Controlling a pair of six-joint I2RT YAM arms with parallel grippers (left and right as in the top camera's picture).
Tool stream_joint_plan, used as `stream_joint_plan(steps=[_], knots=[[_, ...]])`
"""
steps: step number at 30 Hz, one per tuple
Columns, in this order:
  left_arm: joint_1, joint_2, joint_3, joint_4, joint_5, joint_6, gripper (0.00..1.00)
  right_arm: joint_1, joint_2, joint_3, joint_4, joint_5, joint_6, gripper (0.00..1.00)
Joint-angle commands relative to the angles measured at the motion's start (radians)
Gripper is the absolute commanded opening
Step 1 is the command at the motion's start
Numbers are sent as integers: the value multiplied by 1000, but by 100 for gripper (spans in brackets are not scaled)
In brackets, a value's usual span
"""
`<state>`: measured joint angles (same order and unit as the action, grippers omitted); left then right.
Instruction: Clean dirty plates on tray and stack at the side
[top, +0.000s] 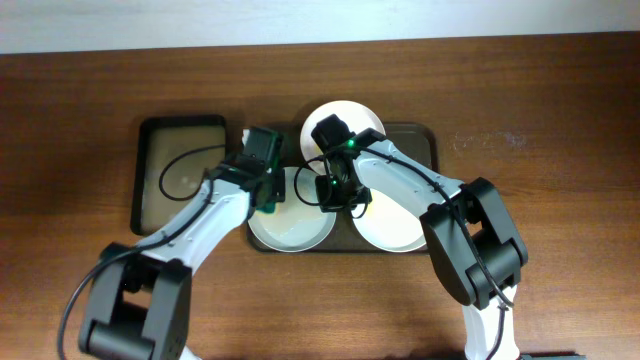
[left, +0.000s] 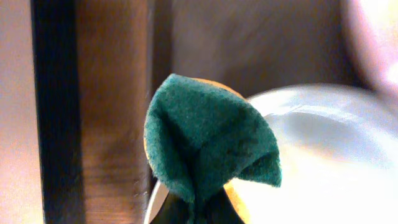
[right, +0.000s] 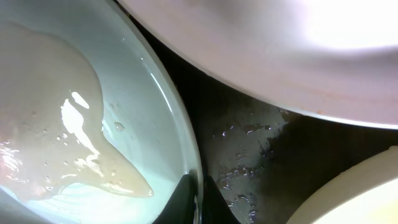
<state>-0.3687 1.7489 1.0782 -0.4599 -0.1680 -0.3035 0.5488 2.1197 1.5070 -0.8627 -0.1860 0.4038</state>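
The plate I'm working on (top: 295, 228) lies in the big brown tray (top: 425, 140). My right tool (right: 196, 200) is clenched on its rim: in the right wrist view the white edge runs straight down into the closed tips. A pale, cloudy liquid (right: 56, 124) pools inside that plate, just left of the tool. To the tool's right is a bare strip of tray floor, dark and beaded with water. Beyond the strip, a second plate (right: 280, 50) fills the view ahead of the tool. The edge of a third plate (right: 364, 193) shows at its near right.

From overhead, all three plates are in the tray, two side by side and one behind them. The right tool hangs over the gap where they meet.

My left tool (left: 194, 213) is clamped on a sponge (left: 208, 143), which has a green scouring face with yellow showing behind it. The sponge is folded up into a cone above the tips. The gripped plate's rim lies just right of that tool and partly under the sponge. I can't tell whether the sponge touches it.

Left of the left tool is a strip of the wooden surface (top: 560, 220), then the rim of a smaller black tray (left: 55, 124).
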Motion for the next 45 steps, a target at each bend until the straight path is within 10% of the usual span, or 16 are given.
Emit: stream_joint_plan(steps=[1,13,27,45], knots=[[8,-43,28,30,262,-26,0,7,30,-25,-18,48,-22,4],[10,119,20,70,235,-55,0,7,30,-25,-18,48,-22,4],[9,46,21,-50,-346,-55,0,7,30,-25,-19,63,-22,5],[93,-503,21,-239,-160,-155,0,16,-120,130,-167,132,-93,4]])
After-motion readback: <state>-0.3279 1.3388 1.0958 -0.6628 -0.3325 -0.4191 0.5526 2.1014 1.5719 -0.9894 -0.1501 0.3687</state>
